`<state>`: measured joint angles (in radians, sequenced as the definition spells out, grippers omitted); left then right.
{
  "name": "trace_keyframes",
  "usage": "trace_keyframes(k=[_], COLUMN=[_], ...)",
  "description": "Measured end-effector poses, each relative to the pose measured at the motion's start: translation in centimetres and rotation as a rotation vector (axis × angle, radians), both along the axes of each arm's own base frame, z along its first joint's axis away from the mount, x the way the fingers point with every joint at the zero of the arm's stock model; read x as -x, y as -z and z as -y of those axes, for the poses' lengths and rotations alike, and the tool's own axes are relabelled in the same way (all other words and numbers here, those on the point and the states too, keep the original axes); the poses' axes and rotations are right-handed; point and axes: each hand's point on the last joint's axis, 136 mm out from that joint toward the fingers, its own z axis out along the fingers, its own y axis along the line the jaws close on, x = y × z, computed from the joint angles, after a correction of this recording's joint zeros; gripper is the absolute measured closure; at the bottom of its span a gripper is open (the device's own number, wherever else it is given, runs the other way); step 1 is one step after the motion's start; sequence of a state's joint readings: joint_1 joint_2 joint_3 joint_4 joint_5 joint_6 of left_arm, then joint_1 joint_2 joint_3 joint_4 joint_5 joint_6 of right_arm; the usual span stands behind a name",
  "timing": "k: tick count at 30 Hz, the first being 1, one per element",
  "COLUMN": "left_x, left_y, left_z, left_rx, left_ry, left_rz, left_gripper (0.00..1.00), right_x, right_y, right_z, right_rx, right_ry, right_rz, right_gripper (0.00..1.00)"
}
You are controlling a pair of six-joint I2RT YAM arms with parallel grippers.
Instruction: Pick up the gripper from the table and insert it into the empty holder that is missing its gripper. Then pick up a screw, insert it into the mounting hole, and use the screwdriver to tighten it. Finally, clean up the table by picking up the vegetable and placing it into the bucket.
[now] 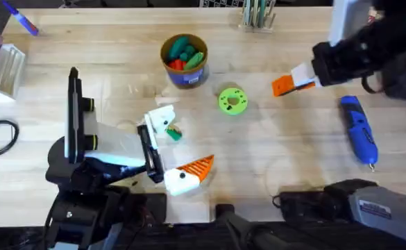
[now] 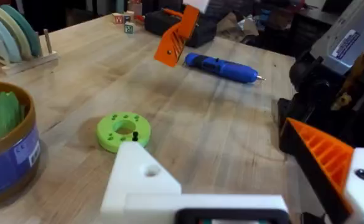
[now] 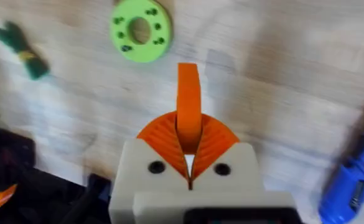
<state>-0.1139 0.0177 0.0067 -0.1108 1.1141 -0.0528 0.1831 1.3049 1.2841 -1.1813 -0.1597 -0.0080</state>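
The orange ribbed piece [image 1: 283, 85] is a slim wedge, and it sticks out from the closed pads of the right gripper [image 1: 298, 79], which is clamped on it. In the left wrist view this piece [image 2: 177, 37] hangs tilted above the table [image 1: 119, 55].

There is one white holder [image 1: 162, 119], plain and boxy with a round hole, which forms one finger of the left gripper [image 1: 185, 141]. The other finger carries an orange wedge, and the two stand wide apart.

One blue screwdriver [image 1: 359, 130] lies at the right of the overhead frame. One small green vegetable [image 1: 173, 132] lies just beside the holder. One blue bucket [image 1: 184, 78] stands in the upper middle with teal-green and red toys inside, and one green disc [image 1: 232, 100] lies to its lower right.

The right arm reaches in from the upper right. The left arm is folded at the lower left, with its gripper pointing toward the centre.
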Motion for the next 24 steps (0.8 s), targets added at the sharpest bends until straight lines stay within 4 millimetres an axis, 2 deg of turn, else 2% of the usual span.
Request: trace_keyframes(k=[2, 5, 9, 14, 19, 24], left_x=[0.0, 0.0, 0.0, 0.0, 0.0, 0.0], left_y=[0.0, 0.0, 0.0, 0.0, 0.0, 0.0], left_z=[0.0, 0.0, 0.0, 0.0, 0.0, 0.0], left_rx=[0.000, 0.000, 0.000, 0.000, 0.000, 0.000], left_ry=[0.000, 0.000, 0.000, 0.000, 0.000, 0.001], left_rz=[0.000, 0.000, 0.000, 0.000, 0.000, -0.001], left_gripper=[0.014, 0.014, 0.014, 0.016, 0.015, 0.015], right_x=[1.1, 2.6, 3.3, 3.8, 4.5, 5.7], right_y=[-0.2, 1.0, 3.6, 6.4, 6.6, 6.3], right_z=[-0.3, -1.2, -4.0, -7.3, -10.5, -13.7], right_rx=[-0.051, -0.134, -0.339, -0.617, -0.865, -0.989], right_ry=[-0.003, -0.004, 0.012, 0.077, 0.059, -0.034], right_rz=[0.038, 0.063, 0.083, -0.003, -0.173, -0.332], right_gripper=[0.992, 0.992, 0.992, 0.993, 0.993, 0.993])
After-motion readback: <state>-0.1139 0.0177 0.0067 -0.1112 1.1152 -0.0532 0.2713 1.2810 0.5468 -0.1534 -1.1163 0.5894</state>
